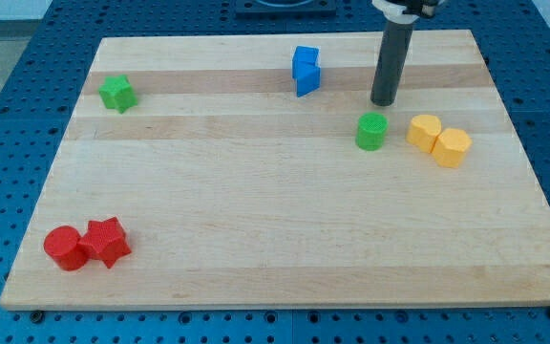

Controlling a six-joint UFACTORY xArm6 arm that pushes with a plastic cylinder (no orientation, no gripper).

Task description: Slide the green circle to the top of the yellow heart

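The green circle (371, 131) is a short green cylinder at the view's upper right of the wooden board. The yellow heart (424, 130) lies just to its right, with a small gap between them. My tip (383, 101) stands on the board just above the green circle, slightly to its right, and a small gap shows between them.
A second yellow block (452, 147) touches the yellow heart's lower right. Two blue blocks (305, 71) sit at the top middle. A green star (117, 93) is at the upper left. A red cylinder (65, 247) and a red star (107, 241) sit at the lower left.
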